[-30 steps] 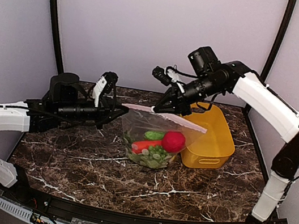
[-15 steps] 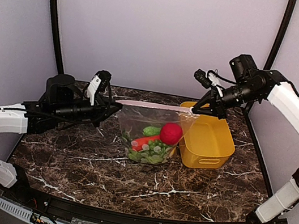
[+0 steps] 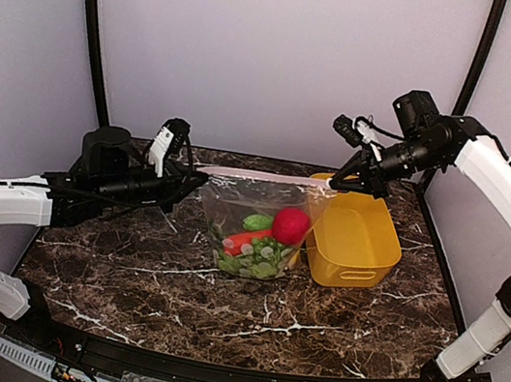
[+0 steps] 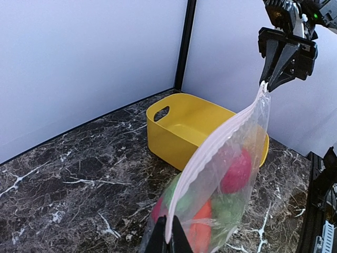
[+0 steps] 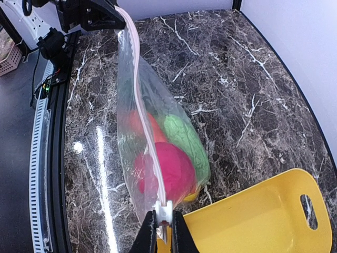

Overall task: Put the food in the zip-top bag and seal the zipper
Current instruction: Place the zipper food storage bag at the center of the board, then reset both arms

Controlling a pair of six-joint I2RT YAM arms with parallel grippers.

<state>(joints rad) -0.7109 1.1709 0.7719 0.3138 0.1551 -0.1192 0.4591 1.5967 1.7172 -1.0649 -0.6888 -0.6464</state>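
The clear zip-top bag point(image 3: 231, 209) hangs stretched between my two grippers, just above the marble table. Inside it lies the food: a red ball point(image 3: 291, 225), a green piece point(image 3: 257, 222), an orange-red piece point(image 3: 245, 241) and green grapes point(image 3: 259, 266). The pale pink zipper point(image 3: 263, 178) runs taut along the top. My left gripper point(image 3: 199, 180) is shut on the bag's left corner point(image 4: 169, 232). At the right end, my right gripper point(image 3: 334, 182) is shut on the zipper's white slider point(image 5: 165, 213). The strip point(image 5: 138, 84) looks pressed together along its length.
A yellow plastic basket point(image 3: 363, 253) stands on the table directly right of the bag, under my right gripper, and it looks empty point(image 5: 274, 211). Grey walls close the back and both sides. The table's near edge carries a black rail point(image 5: 50, 158).
My right gripper has slid right along the zipper from about its middle to its right end, then held there. The left gripper kept its grip and barely moved.
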